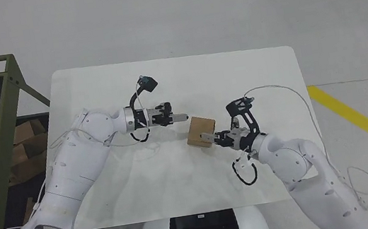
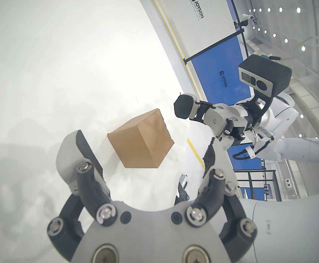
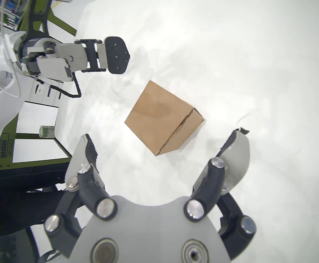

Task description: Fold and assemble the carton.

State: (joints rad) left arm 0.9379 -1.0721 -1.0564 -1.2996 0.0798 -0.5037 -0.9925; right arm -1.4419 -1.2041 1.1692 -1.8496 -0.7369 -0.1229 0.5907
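A white rectangular table (image 1: 235, 71) fills the middle of the top view. A closed brown cardboard carton (image 1: 201, 131) sits near its centre. The left gripper (image 1: 181, 116), just left of the carton, and the right gripper (image 1: 210, 138), at its lower right, both gape wide, holding nothing.

White table (image 1: 94, 85), closed brown carton (image 1: 201, 130) near its middle
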